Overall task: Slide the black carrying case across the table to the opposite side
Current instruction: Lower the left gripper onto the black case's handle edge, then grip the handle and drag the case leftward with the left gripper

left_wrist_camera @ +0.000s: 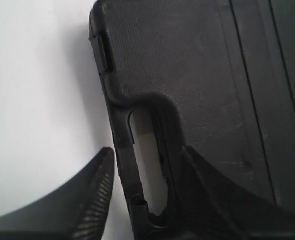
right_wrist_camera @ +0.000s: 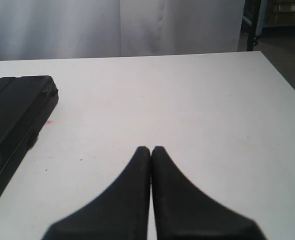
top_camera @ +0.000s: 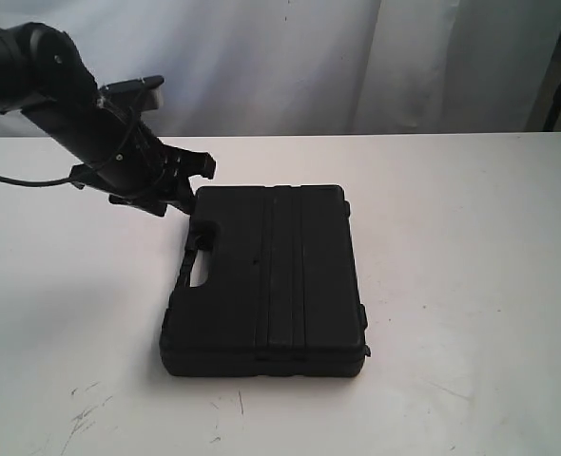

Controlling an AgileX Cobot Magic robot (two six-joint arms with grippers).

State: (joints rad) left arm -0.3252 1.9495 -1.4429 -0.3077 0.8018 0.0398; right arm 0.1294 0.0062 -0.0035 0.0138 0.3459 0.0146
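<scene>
left claw (top_camera: 191,186) spread, one finger each side of the handle (top_camera: 197,266), at its far end | case (top_camera: 271,285) lies flat mid-desk (top_camera: 471,237), handle side facing left | right claw (right_wrist_camera: 151,150) pressed together, gripping nothing, over desk, apart from case

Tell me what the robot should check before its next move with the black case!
1. Is the left pincer open? Ok, jaws apart on either side of the handle.
2. Is the handle gripped? Not ok, jaws not closed on it.
3. Is the case flat on the table? Ok.
4. Is the right pincer away from the case? Ok, shut, over bare table.
5. Is the case far enough across? Cannot tell.
</scene>
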